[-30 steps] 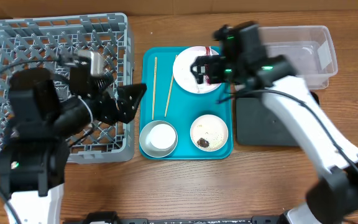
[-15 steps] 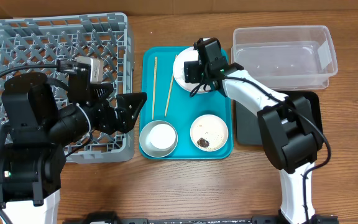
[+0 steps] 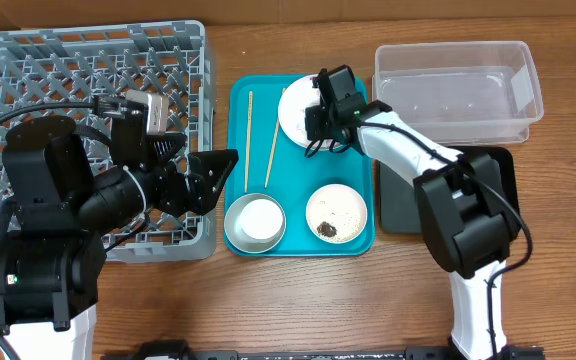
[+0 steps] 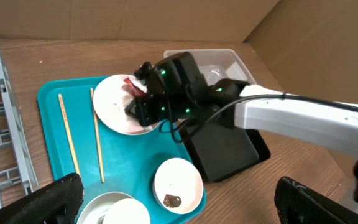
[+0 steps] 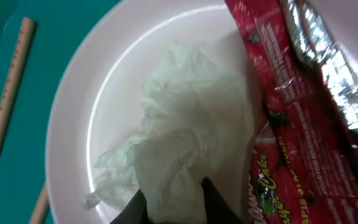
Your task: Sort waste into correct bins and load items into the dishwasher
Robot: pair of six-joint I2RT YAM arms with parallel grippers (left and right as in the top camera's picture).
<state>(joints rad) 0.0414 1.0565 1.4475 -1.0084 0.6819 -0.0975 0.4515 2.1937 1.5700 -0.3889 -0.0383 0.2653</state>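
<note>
The right gripper [image 5: 173, 208] is down on the round plate [image 5: 104, 81], at the top of the teal tray [image 3: 298, 170] in the upper middle of the overhead view. Its fingertips are pinched onto the lower edge of the white paper wad [image 5: 179, 137], and the red wrapper [image 5: 291, 124] lies just right of it on the same plate. The left gripper [image 3: 213, 172] hangs at the dish rack's [image 3: 28, 60] right edge with its fingers spread wide, holding nothing.

The overhead camera looks straight down on the whole table [image 3: 298, 300], the left wrist camera looks obliquely from mid-distance across the teal tray [image 4: 126, 155], and the right wrist camera hangs very close over the white plate [image 5: 104, 81], which all three views share.
</note>
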